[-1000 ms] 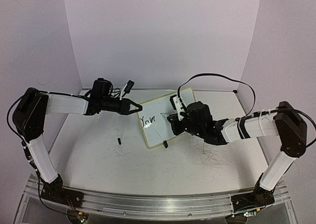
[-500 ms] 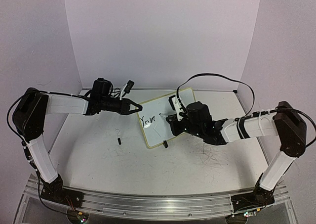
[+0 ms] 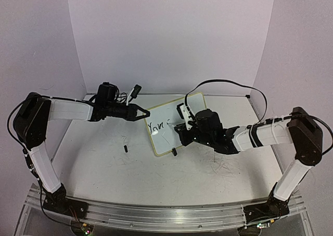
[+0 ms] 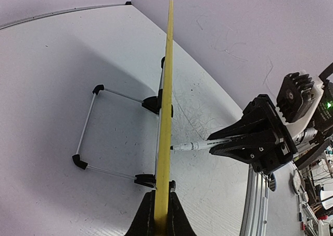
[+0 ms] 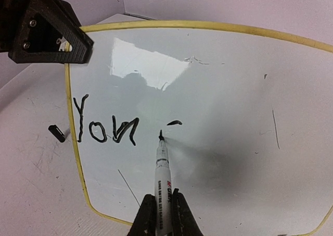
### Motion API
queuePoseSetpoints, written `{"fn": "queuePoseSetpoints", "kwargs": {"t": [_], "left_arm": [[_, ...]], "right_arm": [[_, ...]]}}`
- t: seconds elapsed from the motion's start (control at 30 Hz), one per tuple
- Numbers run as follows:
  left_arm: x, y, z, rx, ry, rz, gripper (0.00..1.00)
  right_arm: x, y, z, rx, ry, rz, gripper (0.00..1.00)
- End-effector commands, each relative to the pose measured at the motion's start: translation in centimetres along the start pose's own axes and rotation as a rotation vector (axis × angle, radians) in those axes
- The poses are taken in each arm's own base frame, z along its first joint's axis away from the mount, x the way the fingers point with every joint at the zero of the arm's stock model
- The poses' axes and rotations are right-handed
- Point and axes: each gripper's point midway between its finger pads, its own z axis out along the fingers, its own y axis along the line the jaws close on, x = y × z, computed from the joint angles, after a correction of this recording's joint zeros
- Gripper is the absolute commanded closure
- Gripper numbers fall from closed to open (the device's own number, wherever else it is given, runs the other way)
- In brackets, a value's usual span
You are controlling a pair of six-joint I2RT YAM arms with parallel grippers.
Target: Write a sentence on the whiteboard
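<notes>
Scuffed white table (image 3: 104, 168), whiteboard (image 3: 165, 137) and a small black piece (image 3: 125, 148) on it
The whiteboard stands on its wire stand (image 4: 88, 126), its face at the marker (image 5: 163, 165) tip; the small black piece lies left of the marker, just past the board's rim.

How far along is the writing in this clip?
Done: "You" is written on the whiteboard. In hand: the left gripper clamps the board's rim; the right gripper holds the marker, tip beside a short stroke. Left: the rest of the sentence.
</notes>
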Motion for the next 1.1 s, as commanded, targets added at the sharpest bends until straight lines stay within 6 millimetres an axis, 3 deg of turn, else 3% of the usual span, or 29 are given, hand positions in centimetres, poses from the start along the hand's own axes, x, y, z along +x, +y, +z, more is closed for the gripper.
{"fn": "queuePoseSetpoints", "kwargs": {"t": [0.0,0.57,0.73,0.9,1.07], "left_arm": [[0.1,-0.3,-1.0,-0.022,0.007,0.009,1.00],[0.1,-0.3,-1.0,-0.024,0.005,0.011,1.00],[0.1,-0.3,-1.0,-0.025,0.006,0.012,1.00],[0.0,-0.3,-1.0,-0.026,0.005,0.012,1.00],[0.0,-0.3,-1.0,-0.026,0.005,0.012,1.00]], "right_arm": [[0.9,0.0,0.0,0.004,0.021,0.007,1.00],[1.3,-1.6,-0.1,0.093,0.040,0.008,1.00],[0.5,-2.3,-0.6,0.127,0.014,0.018,1.00],[-1.6,-2.3,-2.2,0.092,-0.074,0.037,1.00],[-1.8,-3.0,-1.8,0.068,-0.079,0.068,1.00]]}}
